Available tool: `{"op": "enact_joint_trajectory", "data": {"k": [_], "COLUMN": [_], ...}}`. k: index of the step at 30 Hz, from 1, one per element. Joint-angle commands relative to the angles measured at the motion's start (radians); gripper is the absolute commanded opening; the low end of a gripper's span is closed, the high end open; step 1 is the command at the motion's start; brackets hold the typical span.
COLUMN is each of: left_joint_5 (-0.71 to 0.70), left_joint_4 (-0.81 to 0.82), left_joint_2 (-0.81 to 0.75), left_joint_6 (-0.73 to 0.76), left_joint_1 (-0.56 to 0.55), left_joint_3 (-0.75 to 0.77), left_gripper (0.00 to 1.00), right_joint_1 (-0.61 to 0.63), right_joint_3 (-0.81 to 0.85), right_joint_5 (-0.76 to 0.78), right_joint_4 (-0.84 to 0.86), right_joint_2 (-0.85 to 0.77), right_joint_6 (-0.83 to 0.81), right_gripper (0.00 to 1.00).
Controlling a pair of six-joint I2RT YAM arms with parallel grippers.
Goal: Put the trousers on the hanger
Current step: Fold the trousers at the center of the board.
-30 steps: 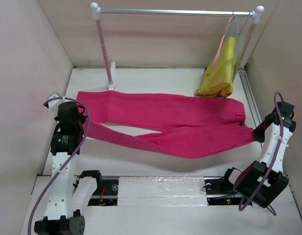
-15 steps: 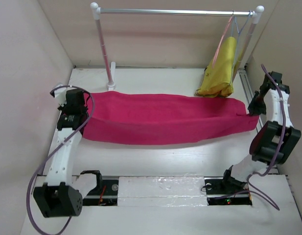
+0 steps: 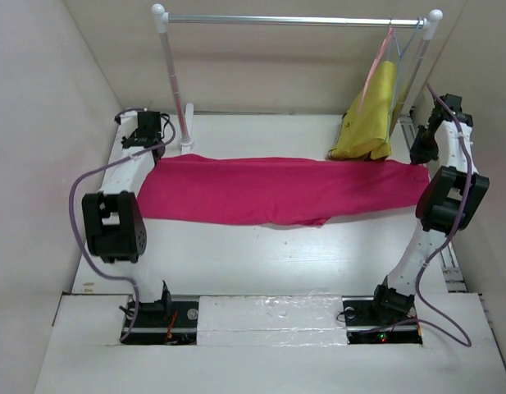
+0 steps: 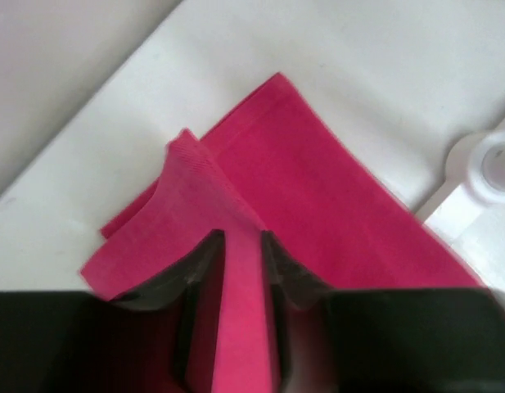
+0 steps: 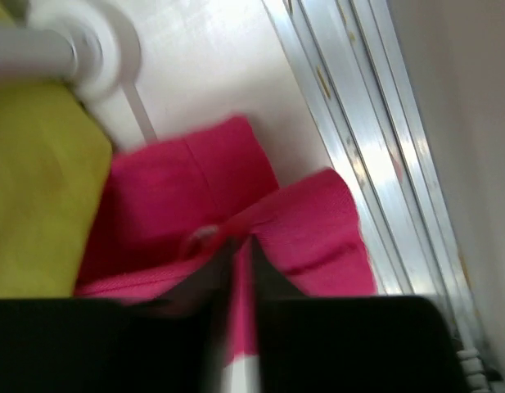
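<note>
— Both arms are reaching further back than half a second ago. The trousers [image 3: 285,190] are lying closer to the rail [image 3: 294,19] now, folded into one long band that is stretching between the left gripper [image 4: 240,241] and the right gripper [image 5: 240,246].

— What is the left one doing?

— It is letting go of a raised fold of the trousers, jaws nearly together with only cloth between them. Ahead of it the cloth end is lying flat on the table [image 4: 334,65], two layers showing. A rack foot [image 4: 491,162] is sitting ahead and to its right.

— And the right one?

— It is letting go too: a ridge of pink cloth is running up into its opening jaws, though that view is blurring. A yellow garment [image 5: 39,188] is hanging to its left, and a metal track [image 5: 375,131] is running past on its right.

— Where is the hanger [image 3: 374,70]?

— It is hanging on the rail, above and behind the right gripper, a little to its left, with the yellow garment at the same spot. It is sitting well apart from the left gripper, and the trousers are not touching it.
</note>
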Motion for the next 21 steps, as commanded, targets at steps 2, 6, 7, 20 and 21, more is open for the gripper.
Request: {"op": "enact_joint_trajectory", "data": {"k": [2, 6, 7, 20, 21], "left_joint_5": [-0.007, 0.032, 0.061, 0.371, 0.384], "left_joint_4": [-0.147, -0.078, -0.075, -0.009, -0.013], "left_joint_2": [0.175, 0.109, 0.0, -0.326, -0.302], "left_joint_6": [0.035, 0.053, 0.039, -0.099, -0.102], "left_joint_1": [0.013, 0.003, 0.003, 0.184, 0.184], "left_joint_3": [0.255, 0.191, 0.118, -0.372, -0.357], "left_gripper": [0.34, 0.66, 0.67, 0.63, 0.64], "right_joint_1": [-0.007, -0.027, -0.038, -0.122, -0.154], "right_joint_3": [0.09, -0.077, -0.164, -1.063, -1.087], "right_joint_5": [-0.019, -0.134, -0.163, -0.282, -0.289], "right_joint_4": [0.097, 0.204, 0.248, 0.615, 0.617], "right_joint_2": [0.043, -0.057, -0.127, -0.778, -0.796], "right_joint_6": [-0.049, -0.038, -0.026, 0.095, 0.107], "right_gripper": [0.66, 0.85, 0.87, 0.0, 0.12]}}
